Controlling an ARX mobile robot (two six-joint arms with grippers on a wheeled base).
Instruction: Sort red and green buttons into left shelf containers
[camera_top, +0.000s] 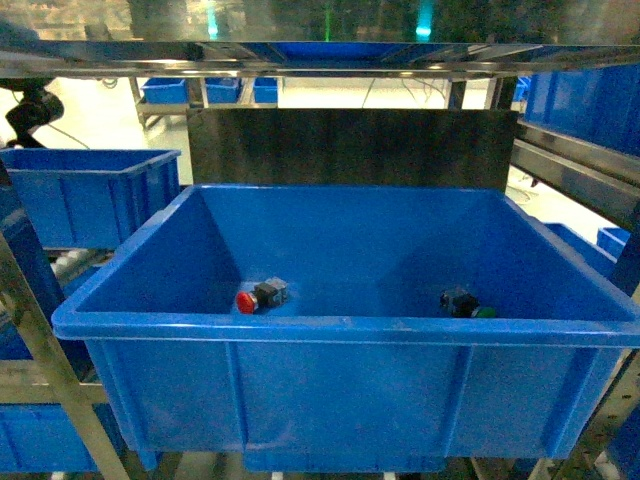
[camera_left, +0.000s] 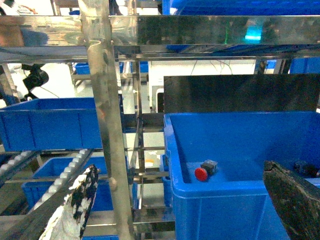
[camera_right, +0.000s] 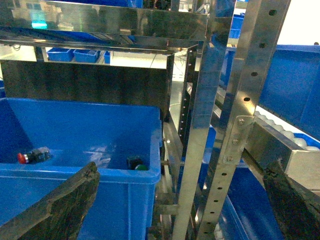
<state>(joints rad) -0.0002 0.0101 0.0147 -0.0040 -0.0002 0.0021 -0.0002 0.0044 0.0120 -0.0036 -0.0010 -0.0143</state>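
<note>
A red button lies at the left of the floor of the big blue bin. A green button lies at the bin's right, close to the front wall. Neither gripper shows in the head view. In the left wrist view my left gripper is open and empty, in front of the bin's near left corner, with the red button just beyond the rim. In the right wrist view my right gripper is open and empty, outside the bin's right corner, near the green button. The red button lies farther left.
On the left shelf stand a blue container and a lower one behind a roller rail. A steel upright rises between my left fingers. Perforated steel posts stand between my right fingers. A steel shelf hangs over the bin.
</note>
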